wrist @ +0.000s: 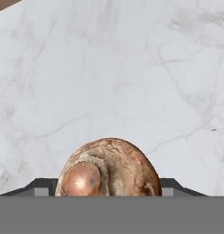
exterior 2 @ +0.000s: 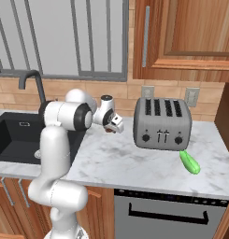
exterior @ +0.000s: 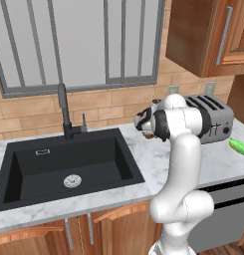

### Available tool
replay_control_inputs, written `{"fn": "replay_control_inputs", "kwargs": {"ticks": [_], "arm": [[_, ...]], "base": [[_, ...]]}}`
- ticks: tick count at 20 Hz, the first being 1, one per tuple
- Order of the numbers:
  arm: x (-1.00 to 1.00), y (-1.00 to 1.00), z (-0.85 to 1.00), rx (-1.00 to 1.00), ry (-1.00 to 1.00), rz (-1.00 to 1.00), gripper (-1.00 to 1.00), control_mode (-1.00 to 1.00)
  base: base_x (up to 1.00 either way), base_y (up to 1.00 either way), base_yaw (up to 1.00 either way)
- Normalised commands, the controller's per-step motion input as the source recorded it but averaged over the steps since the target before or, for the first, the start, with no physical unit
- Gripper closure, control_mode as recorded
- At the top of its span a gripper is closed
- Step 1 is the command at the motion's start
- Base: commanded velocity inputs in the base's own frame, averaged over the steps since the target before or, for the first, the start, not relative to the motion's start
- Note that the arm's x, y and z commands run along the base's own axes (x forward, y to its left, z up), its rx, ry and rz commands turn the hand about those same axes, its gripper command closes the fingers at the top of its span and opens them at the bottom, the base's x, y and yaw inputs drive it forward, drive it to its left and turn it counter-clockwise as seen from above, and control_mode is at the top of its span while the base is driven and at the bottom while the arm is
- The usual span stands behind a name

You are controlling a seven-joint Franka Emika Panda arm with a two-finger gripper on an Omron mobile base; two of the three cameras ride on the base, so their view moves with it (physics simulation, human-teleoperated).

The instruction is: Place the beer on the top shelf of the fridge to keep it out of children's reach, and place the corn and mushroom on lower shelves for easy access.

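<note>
The mushroom (wrist: pixel 109 168) lies on the white marble surface (wrist: pixel 113 73), at the 6 o'clock edge of the hand view, its pale round patch facing the camera. It sits between the two dark fingertips (wrist: pixel 40 186), one at each flank. The jaws (wrist: pixel 109 189) stand apart about as wide as the mushroom; whether the tips press on it or only bracket it cannot be told. Beyond the mushroom, toward 12 o'clock, the marble lies bare up to a sliver of brown at the 11 o'clock corner.

In the right base view the hand (exterior 2: pixel 111 122) reaches low over the surface near the brick back wall, with the mushroom a small brown spot under it. The black sink (exterior 2: pixel 13 135) opens at its 9 o'clock, the grey four-slot toaster (exterior 2: pixel 162 122) stands at its 3 o'clock, with a gap of bare marble between hand and toaster. The corn (exterior 2: pixel 190 162) lies past the toaster's front right corner, near the surface's front edge. A wide stretch of marble runs from the hand to that front edge.
</note>
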Motion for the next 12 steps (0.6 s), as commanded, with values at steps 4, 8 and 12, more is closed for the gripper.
{"fn": "replay_control_inputs", "kwargs": {"ticks": [4, 8, 12], "arm": [[-0.30, 0.03, 0.05, 0.00, -0.03, 0.00, 1.00, -1.00], [-0.80, 0.00, 0.54, 0.00, -0.20, 0.00, 1.00, -1.00], [-1.00, 0.00, 0.81, 0.00, -0.29, 0.02, 1.00, -1.00]], "base": [[0.00, 0.00, 0.00], [0.00, 0.00, 0.00], [0.00, 0.00, 0.00]]}}
